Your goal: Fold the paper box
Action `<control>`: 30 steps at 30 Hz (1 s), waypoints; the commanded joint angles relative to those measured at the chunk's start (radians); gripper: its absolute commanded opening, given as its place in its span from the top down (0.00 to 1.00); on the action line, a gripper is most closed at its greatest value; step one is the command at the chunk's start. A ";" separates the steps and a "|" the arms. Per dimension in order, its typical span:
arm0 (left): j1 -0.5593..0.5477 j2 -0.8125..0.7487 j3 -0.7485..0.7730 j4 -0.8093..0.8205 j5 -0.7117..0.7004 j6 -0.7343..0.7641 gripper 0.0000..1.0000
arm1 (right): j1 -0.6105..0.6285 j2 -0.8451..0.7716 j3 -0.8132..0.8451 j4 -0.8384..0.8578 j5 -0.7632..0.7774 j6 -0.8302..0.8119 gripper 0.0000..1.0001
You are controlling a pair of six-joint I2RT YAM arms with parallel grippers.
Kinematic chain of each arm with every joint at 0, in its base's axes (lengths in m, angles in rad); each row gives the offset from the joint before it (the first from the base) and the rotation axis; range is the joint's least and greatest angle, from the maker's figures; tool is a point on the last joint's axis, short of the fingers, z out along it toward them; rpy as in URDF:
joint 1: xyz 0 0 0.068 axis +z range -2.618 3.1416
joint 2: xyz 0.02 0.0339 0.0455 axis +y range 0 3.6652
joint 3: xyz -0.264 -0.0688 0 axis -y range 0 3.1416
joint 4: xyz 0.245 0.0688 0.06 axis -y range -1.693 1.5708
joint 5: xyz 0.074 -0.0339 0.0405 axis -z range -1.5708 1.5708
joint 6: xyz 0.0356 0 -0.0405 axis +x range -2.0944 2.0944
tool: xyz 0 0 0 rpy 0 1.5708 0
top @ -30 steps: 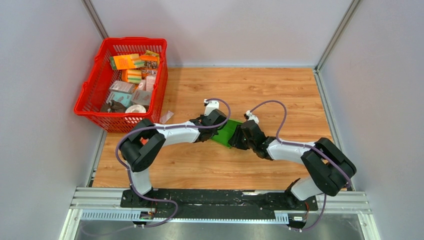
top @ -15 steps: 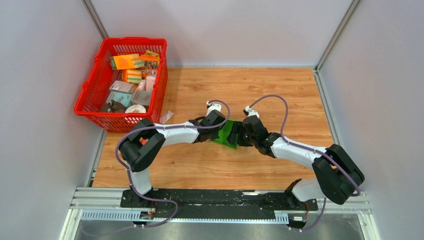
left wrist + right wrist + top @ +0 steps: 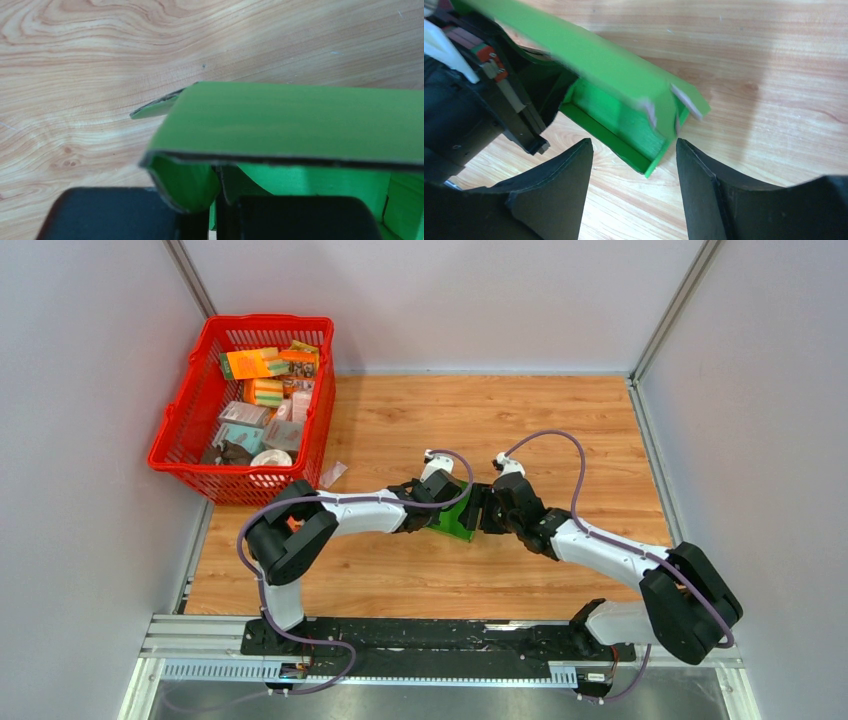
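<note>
The green paper box (image 3: 455,519) lies on the wooden table between my two grippers, partly folded with one panel raised. My left gripper (image 3: 436,508) is shut on a wall of the box; in the left wrist view the green card (image 3: 300,120) fills the lower right of the frame and a strip of it is pinched between the black fingers (image 3: 115,215). My right gripper (image 3: 481,512) is open at the box's right end. In the right wrist view the open end of the box (image 3: 624,115) lies just ahead of the spread fingers (image 3: 554,190), not touching them.
A red basket (image 3: 175,435) with several small packages stands at the back left. A small clear scrap (image 3: 331,474) lies on the table beside it. Grey walls close in the wooden table on three sides.
Both grippers have shifted slightly. The box has gone from lying fairly flat to more raised and folded. The right arm has lifted its gripper a little.
</note>
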 commanded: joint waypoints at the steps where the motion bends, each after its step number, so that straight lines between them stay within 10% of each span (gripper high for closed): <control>1: 0.001 0.040 -0.090 -0.091 0.093 0.000 0.97 | -0.007 0.003 -0.010 0.030 0.008 -0.019 0.35; 6: 0.033 -0.112 -0.136 -0.044 0.237 -0.040 0.67 | -0.011 0.009 -0.027 0.045 -0.012 -0.024 0.36; 15: 0.168 -0.290 -0.248 0.074 0.512 -0.100 0.66 | -0.020 0.002 -0.042 0.063 -0.048 -0.032 0.36; 30: 0.178 -0.370 -0.305 0.085 0.531 -0.069 0.66 | -0.022 0.023 -0.042 0.097 -0.076 -0.026 0.36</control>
